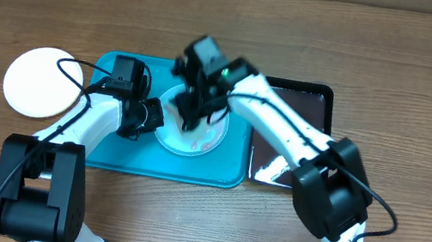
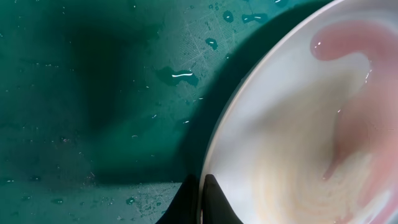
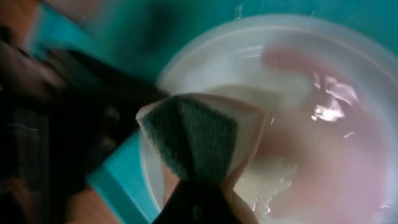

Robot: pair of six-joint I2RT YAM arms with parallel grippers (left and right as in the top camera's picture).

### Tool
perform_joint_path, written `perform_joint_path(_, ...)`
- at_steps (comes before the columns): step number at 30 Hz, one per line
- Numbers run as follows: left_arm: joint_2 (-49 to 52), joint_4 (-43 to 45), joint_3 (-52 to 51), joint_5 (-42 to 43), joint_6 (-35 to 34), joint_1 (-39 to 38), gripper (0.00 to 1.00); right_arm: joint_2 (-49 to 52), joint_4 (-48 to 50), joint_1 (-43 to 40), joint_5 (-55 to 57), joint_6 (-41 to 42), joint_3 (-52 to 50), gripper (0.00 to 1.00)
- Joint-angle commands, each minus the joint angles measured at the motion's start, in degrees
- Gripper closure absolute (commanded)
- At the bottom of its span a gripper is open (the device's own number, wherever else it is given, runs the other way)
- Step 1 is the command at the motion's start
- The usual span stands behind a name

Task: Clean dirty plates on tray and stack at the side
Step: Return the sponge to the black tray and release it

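A pale plate (image 1: 200, 140) with a pink wet smear lies in the turquoise tray (image 1: 107, 151). My left gripper (image 1: 156, 116) is shut on the plate's left rim. In the left wrist view the fingers (image 2: 202, 199) pinch the rim of the plate (image 2: 298, 143) above the wet tray (image 2: 93, 93). My right gripper (image 1: 192, 108) is over the plate and shut on a sponge. The sponge (image 3: 196, 140), green with a pale side, is held up above the plate (image 3: 311, 124). A clean white plate (image 1: 39, 82) lies on the table left of the tray. No third plate shows.
A glossy black bin (image 1: 305, 109) stands right of the tray, partly under my right arm. The wooden table (image 1: 428, 102) lies all around. Water drops (image 2: 180, 76) sit on the tray floor.
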Motion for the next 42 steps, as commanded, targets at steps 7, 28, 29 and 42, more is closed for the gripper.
perform_joint_path(7,0.61,0.04,-0.87,-0.04,-0.39,-0.15,0.96,-5.07,-23.06,-15.02,7.41,0.26,11.65,0.96)
perform_joint_path(28,0.61,0.07,-0.87,-0.04,-0.42,-0.15,0.74,-5.05,-13.27,-25.42,18.49,9.09,-17.09,0.86)
perform_joint_path(29,0.61,0.09,-0.87,-0.04,-0.42,-0.17,0.74,-5.05,-12.9,-25.18,18.49,9.07,-17.27,0.73)
perform_joint_path(42,0.61,0.15,-1.22,-0.33,-0.39,-0.17,0.74,-5.2,-20.92,-32.17,17.68,9.35,3.17,0.25)
